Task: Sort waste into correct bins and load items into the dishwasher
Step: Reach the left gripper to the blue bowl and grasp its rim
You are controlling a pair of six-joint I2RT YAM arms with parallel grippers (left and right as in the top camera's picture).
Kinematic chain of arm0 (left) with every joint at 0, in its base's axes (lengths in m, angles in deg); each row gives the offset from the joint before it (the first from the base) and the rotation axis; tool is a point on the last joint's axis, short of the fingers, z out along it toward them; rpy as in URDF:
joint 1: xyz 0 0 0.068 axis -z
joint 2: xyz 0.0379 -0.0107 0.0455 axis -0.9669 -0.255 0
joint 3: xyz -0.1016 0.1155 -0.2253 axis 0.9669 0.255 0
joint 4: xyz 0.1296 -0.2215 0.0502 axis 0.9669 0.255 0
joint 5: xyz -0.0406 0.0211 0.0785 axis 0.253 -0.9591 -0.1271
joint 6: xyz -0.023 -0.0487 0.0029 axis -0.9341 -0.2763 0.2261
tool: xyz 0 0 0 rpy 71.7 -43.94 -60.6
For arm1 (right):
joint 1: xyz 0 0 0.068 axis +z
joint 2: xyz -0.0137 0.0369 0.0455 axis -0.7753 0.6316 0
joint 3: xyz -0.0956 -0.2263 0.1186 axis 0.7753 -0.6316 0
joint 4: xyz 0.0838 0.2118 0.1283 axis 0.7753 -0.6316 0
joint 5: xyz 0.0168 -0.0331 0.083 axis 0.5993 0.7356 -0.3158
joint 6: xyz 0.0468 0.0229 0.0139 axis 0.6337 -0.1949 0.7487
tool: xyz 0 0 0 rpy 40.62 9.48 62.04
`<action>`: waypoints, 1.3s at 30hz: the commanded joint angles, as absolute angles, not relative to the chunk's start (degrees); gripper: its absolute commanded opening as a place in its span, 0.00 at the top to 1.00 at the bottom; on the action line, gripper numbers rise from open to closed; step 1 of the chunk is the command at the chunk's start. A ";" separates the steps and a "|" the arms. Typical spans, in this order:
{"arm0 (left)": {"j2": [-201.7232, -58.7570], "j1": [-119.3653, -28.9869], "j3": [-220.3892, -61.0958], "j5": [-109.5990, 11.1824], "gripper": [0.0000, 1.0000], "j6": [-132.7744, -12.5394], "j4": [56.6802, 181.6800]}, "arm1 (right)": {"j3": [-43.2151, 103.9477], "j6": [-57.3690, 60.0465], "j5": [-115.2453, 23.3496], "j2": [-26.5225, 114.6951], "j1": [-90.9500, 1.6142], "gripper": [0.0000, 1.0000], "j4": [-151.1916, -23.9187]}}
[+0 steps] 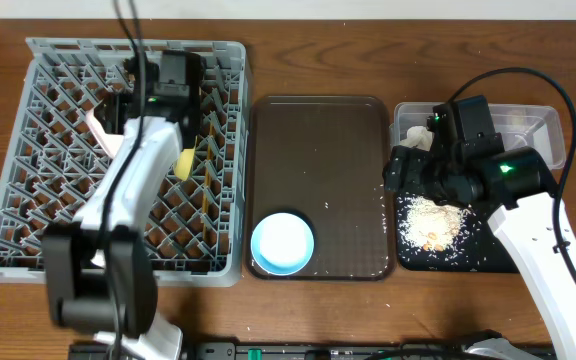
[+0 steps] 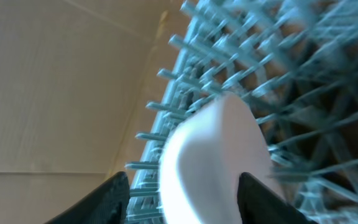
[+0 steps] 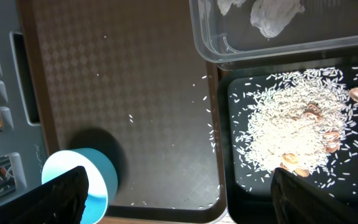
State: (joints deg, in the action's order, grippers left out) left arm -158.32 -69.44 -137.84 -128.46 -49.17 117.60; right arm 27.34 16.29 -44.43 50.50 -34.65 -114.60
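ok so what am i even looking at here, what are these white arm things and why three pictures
These are two robot arms at a table, each ending in a two-finger claw. The wide picture looks down from above; the other two come from a small camera on each wrist.

On the table: a grey dish rack, a brown serving tray with a blue bowl, a clear container holding crumpled tissue, and a black tray with spilled rice.

The left gripper is over the rack with a small white object between its parted jaws. The right gripper is open and empty.
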 commanded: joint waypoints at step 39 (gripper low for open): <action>-164.48 -39.83 -134.91 -89.10 0.46 -68.32 141.70 | 28.28 15.46 -43.71 49.93 -35.13 0.06 -116.07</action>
